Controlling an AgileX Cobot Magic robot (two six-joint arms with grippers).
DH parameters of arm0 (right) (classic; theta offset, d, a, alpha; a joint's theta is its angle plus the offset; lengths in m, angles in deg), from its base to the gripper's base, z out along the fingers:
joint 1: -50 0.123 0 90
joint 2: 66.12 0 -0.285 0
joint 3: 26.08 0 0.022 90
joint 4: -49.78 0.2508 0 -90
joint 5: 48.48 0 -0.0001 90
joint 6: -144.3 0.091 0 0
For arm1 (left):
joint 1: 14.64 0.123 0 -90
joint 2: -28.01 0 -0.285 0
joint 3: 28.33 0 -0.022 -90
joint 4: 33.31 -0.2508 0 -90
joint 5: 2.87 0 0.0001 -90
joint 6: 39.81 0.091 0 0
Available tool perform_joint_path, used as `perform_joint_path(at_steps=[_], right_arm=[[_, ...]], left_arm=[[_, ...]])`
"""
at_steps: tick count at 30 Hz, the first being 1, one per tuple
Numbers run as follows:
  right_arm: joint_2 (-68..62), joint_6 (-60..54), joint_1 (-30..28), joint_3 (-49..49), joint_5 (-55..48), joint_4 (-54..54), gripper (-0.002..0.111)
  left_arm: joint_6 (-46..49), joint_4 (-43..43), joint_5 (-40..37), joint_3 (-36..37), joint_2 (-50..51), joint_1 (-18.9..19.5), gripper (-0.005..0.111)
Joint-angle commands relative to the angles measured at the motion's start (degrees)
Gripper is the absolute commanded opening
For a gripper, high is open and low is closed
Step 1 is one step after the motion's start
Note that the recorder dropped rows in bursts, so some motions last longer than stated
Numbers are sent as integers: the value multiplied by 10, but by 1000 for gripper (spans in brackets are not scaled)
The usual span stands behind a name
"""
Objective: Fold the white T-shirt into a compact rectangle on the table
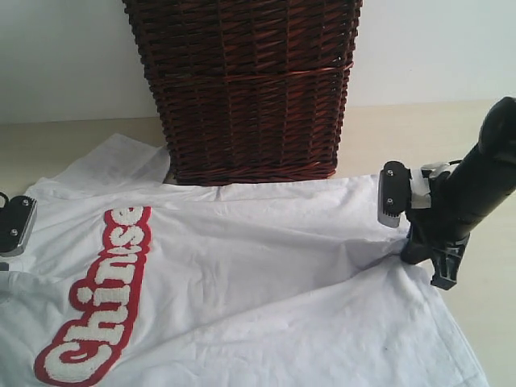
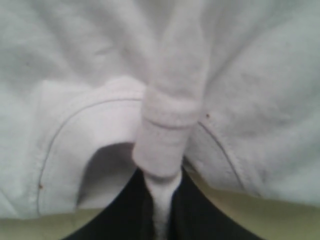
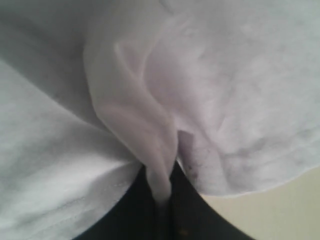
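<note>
At the left, the left gripper (image 1: pixel 14 226) is seen clenched on a rolled pinch of the white T-shirt (image 1: pixel 258 274), by a stitched hem. The shirt is spread over the table (image 1: pixel 419 129), its far edge at the foot of the wicker basket (image 1: pixel 250 97). At the right, the right gripper (image 1: pixel 409 243) is closed on a bunched ridge of cloth. If the sides are carried unevenly, the fold could be skewed, the cloth caught on the basket, or a thin pinch lost
</note>
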Motion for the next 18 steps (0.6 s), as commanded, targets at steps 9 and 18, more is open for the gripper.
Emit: perform_joint_path(at_steps=[9, 18], right_arm=[[138, 101, -2, 13, -55, -19, 0], [313, 229, -2, 13, -138, -58, 0]], left_arm=[[-101, 5, -40, 9, -151, 0, 0], [-277, -69, -75, 9, -392, 0, 0]])
